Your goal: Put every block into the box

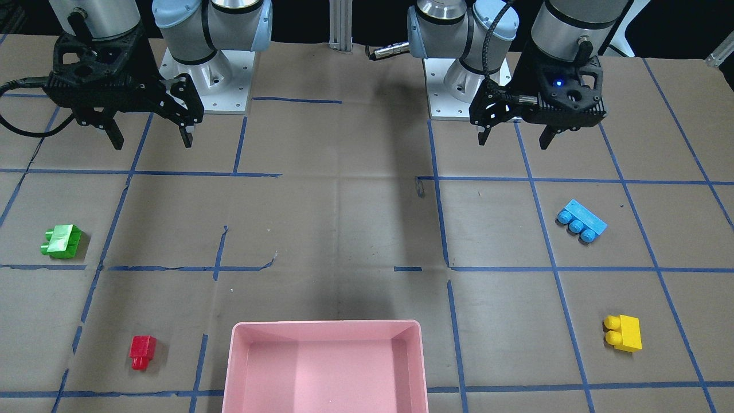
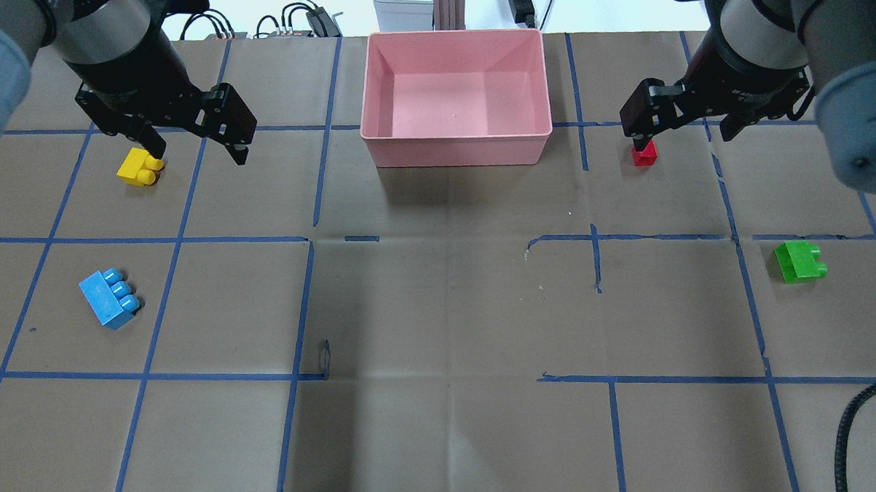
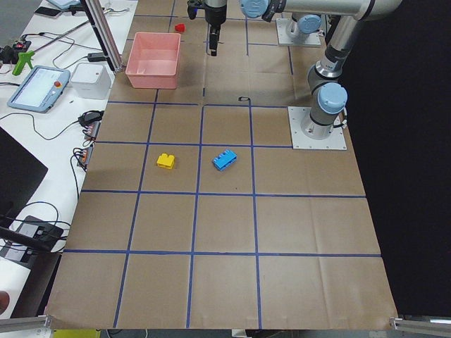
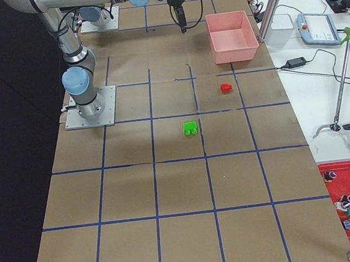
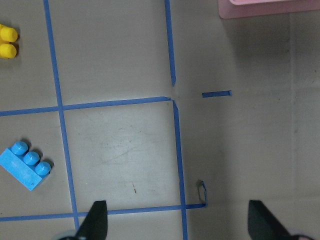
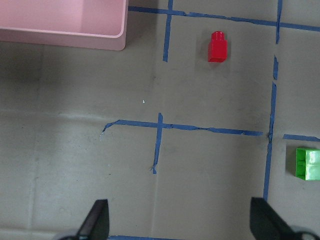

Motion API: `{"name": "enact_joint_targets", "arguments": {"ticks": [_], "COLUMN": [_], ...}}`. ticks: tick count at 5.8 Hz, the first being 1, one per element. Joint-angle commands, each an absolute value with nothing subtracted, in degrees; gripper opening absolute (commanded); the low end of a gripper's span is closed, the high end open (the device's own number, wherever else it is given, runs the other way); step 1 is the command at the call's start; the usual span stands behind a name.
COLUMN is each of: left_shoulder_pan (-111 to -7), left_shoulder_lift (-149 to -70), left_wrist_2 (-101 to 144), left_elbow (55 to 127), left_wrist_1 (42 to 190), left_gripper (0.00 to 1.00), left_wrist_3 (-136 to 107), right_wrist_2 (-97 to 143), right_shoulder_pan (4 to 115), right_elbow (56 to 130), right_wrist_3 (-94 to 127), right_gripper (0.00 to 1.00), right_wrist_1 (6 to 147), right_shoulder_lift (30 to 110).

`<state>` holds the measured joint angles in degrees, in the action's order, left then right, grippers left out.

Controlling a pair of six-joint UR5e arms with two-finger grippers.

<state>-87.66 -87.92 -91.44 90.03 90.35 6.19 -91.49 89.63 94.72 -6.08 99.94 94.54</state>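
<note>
Left end effector (image 1: 514, 139) and right end effector (image 1: 152, 142) hang above the tabletop (image 1: 344, 229), each with fingers spread wide and touching no brick. Out from the left one, away from the robot's base, lie the blue brick (image 1: 581, 221), nearer, and the yellow brick (image 1: 624, 333), farther; out from the right one lie the green brick (image 1: 62, 240), nearer, and the red brick (image 1: 141, 351), farther. The box (image 1: 327, 324) sits between the red and yellow bricks, touching neither.
</note>
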Motion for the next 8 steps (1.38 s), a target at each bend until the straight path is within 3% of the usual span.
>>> {"name": "enact_joint_targets", "arguments": {"ticks": [1, 5, 8], "left_shoulder_pan": [-81.17, -49.82, -47.64], "left_shoulder_lift": [-87.37, -86.49, -80.00], "left_wrist_2": [-91.67, -90.97, -91.66], "left_elbow": [90.09, 97.00, 106.41], "left_wrist_1": [90.44, 89.74, 86.75], "left_gripper": [0.99, 0.98, 0.94], "left_wrist_3": [9.11, 26.97, 6.71], "right_wrist_2": [-91.58, -91.76, -92.37], "right_shoulder_pan": [88.69, 79.93, 68.60], "right_elbow": [95.27, 97.54, 100.37], "right_wrist_3": [-7.11, -18.81, -36.94], "right_gripper": [1.00, 1.00, 1.00], "right_wrist_1": [99.84, 98.53, 103.07], "right_shoulder_lift": [94.57, 94.56, 94.83]}}
